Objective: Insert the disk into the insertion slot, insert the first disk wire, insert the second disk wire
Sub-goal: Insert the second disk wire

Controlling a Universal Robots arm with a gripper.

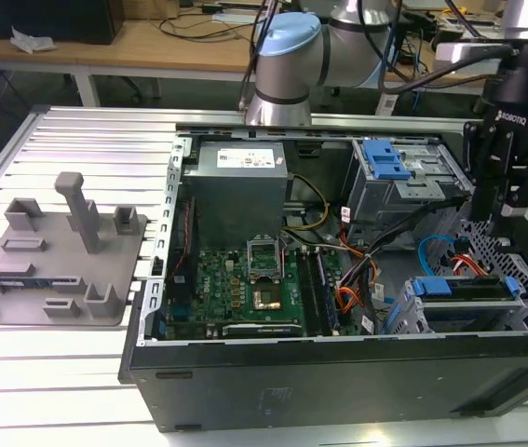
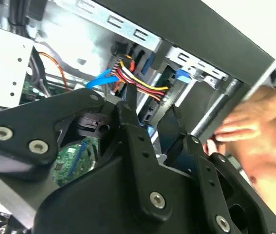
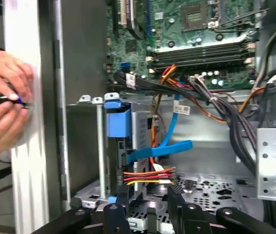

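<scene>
Far from the fingers [image 3: 177, 199], at the exterior view's left, you see a grey fixture plate [image 1: 54, 256] with upright blocks, lying on the slatted metal counter [image 1: 59, 372]. Inside the open computer case [image 1: 338, 382], the green motherboard [image 1: 245, 279] and the grey power supply [image 1: 238, 182] lie well apart from the fingers. The blue flat cable [image 1: 347, 300] lies nearer to them. The blue latch [image 1: 385, 160] sits on the taller grey bay [image 1: 403, 191], near the fingers.

You are seeing white brand lettering running down the black body of the gripper [image 1: 501, 209], at two o'clock in the exterior view. A white printed label [image 1: 242, 158] is sitting on the grey power supply [image 1: 240, 191], at twelve o'clock from the motherboard [image 1: 264, 279], its print too small to make out. In the first wrist view, a small white tag [image 3: 181, 108] is hanging among the cables [image 3: 211, 102], likewise unreadable.
</scene>
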